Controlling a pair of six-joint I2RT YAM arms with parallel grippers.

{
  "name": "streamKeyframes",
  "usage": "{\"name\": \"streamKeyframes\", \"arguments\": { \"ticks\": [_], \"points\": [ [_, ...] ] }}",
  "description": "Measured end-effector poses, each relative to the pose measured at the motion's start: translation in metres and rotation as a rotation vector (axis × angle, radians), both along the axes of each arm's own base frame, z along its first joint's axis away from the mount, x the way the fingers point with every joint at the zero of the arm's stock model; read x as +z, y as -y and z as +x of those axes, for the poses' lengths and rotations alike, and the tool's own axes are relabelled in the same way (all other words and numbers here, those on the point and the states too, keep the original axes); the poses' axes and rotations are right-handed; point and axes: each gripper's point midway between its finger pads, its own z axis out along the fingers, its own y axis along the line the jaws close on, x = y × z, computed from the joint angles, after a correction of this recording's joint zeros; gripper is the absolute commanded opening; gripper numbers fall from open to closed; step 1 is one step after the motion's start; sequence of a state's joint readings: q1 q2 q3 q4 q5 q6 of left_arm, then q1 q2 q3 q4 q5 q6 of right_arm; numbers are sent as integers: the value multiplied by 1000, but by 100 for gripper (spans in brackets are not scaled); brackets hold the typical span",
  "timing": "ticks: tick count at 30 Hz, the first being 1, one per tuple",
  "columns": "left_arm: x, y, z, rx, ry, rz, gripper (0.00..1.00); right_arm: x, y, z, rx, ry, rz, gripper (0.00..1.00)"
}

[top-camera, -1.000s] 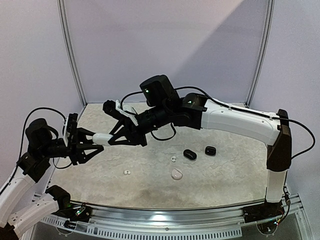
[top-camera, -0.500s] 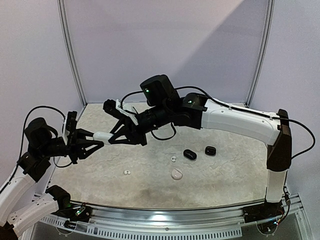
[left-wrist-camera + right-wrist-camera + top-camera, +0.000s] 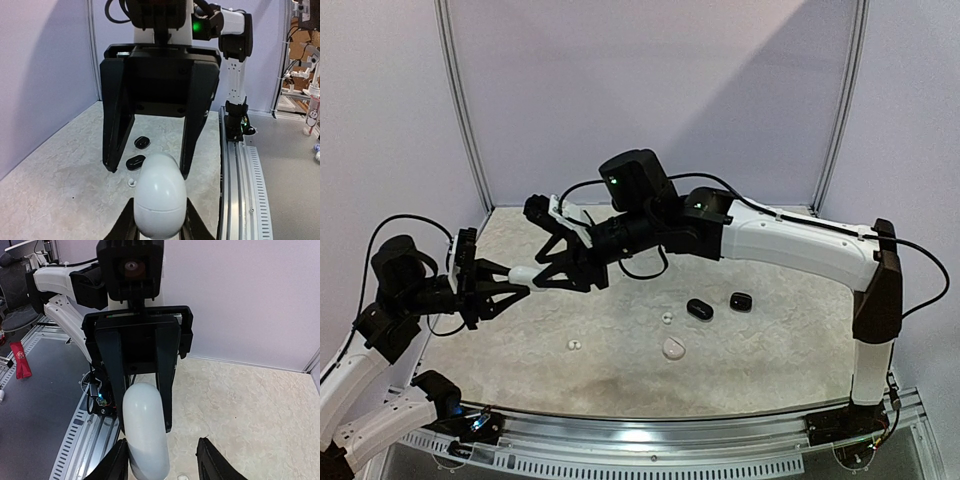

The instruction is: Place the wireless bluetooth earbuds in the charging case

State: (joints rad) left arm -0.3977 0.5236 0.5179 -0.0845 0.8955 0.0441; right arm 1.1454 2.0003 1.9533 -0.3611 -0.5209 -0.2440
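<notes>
Hovering above the left part of the table (image 3: 770, 350), the left gripper (image 3: 518, 281) had its jaws pinched on the white charging case (image 3: 159, 197), gripping its rear end so that the rounded front stuck out toward the other arm. The case was egg-shaped and glossy, with a thin seam running round it, and it looked closed. Facing it, the right gripper (image 3: 149, 167) reached in from the opposite side with its jaws spread, one dark finger on either side of the free end of the case. In the right wrist view the case lay close against one finger, with a clear gap to the other; whether it touched that nearer finger could not be told. Down on the table, well apart from the raised case, lay two tiny white earbuds (image 3: 667, 318) (image 3: 573, 345), one toward the middle and one nearer the front edge. A larger white rounded piece (image 3: 673, 348) rested just beside the middle earbud, and two black oval pieces (image 3: 699, 309) (image 3: 740, 300) sat near each other farther right.
</notes>
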Motion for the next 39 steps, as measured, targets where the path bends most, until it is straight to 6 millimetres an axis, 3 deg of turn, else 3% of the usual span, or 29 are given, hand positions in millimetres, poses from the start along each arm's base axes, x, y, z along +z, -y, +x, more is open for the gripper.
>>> {"name": "streamKeyframes", "arguments": {
  "ticks": [4, 12, 18, 27, 33, 39],
  "points": [
    [-1, -1, 1, 7, 14, 11, 0, -2, -1, 4, -21, 8, -4, 48],
    [-14, -3, 4, 30, 57, 85, 0, -10, 2, 10, -69, -14, -46, 35],
    [-20, -2, -1, 5, 60, 106, 0, -9, 2, 21, -118, -24, -41, 34],
    [-18, -2, -1, 9, 18, 84, 0, -15, 0, 25, -136, -48, -54, 37],
    [-21, 0, 3, 26, -77, 9, 0, -6, 3, 28, -124, -62, -50, 45],
    [-28, 1, 7, 45, -201, -52, 0, 8, 17, 47, -113, -113, -21, 45]
  ]
}}
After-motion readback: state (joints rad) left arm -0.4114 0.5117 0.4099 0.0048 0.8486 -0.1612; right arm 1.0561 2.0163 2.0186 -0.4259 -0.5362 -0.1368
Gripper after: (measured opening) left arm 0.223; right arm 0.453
